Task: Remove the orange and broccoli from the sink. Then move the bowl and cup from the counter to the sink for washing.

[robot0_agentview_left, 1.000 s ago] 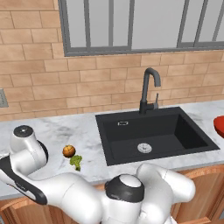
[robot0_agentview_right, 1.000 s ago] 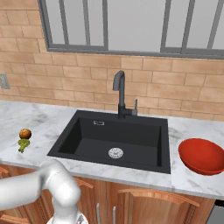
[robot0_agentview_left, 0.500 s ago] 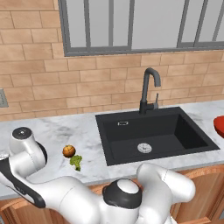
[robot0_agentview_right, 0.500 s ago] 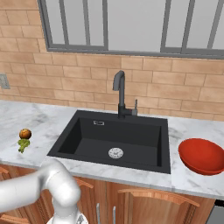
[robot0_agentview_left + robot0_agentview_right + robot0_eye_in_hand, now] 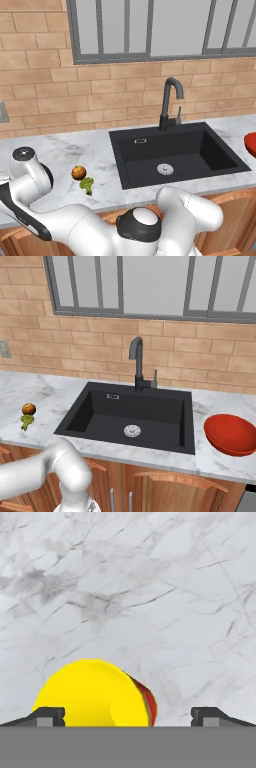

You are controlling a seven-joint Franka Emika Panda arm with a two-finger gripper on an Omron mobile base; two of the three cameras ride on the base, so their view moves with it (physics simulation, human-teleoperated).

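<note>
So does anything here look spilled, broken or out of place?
Nothing stands out. The orange and broccoli sit together on the counter left of the sink, and the red bowl sits upright to its right.

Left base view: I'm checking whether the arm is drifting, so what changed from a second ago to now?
The arm's white links at the bottom shifted slightly; nothing was taken hold of or let go. The orange and broccoli stayed on the counter, the sink unchanged, and the bowl stayed beside it.
</note>
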